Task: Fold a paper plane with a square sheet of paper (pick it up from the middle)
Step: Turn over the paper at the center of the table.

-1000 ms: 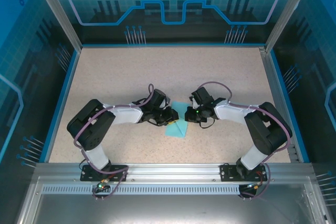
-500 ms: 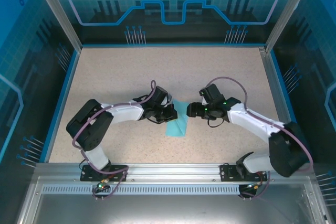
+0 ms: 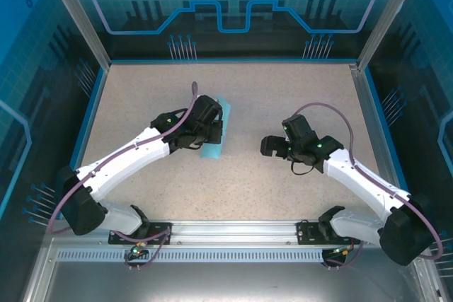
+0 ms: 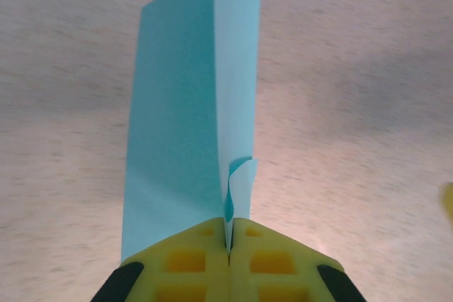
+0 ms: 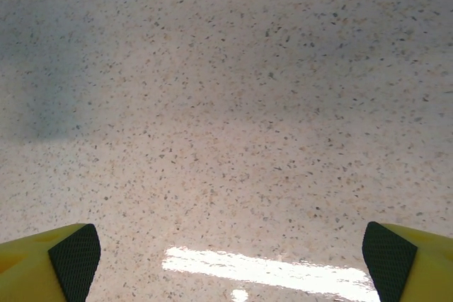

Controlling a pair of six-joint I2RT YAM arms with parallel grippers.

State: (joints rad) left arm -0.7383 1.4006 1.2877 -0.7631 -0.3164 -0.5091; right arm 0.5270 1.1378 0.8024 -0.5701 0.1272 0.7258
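Left gripper (image 4: 228, 242) clenched on edge of thin light-blue folded paper sheet (image 4: 177, 132), at 9 o'clock of speckled beige table (image 3: 297, 97) centre. Right gripper (image 5: 232, 251) released, empty, well apart at 3 o'clock of sheet. Judged: lengthwise fold done; pointed nose, wings left.

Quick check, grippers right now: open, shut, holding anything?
Left gripper: shut on the folded blue paper.
Right gripper: open, holding nothing.
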